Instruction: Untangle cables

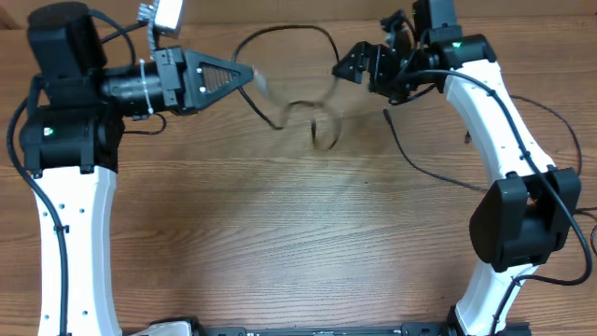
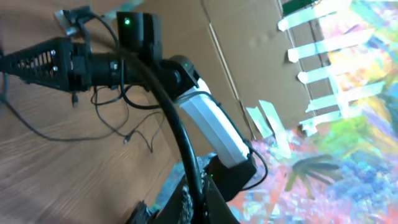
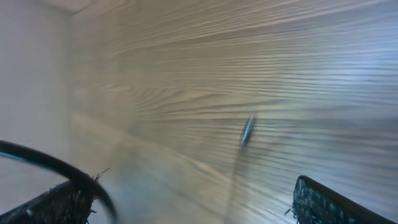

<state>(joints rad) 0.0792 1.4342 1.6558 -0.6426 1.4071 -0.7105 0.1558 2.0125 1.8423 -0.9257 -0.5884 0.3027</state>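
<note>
Overhead, left fingers pinch the cables tight; right fingers gape wide. Best pull gently sideways, right fingers closing on the crossing strand, so tangles open.

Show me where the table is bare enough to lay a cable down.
Free: the wide near half of the table, between the left arm and right arm, below the cables. Crowded: the far strip between the left gripper and right gripper, where the cables loop; a stray cable trails on the right.
</note>
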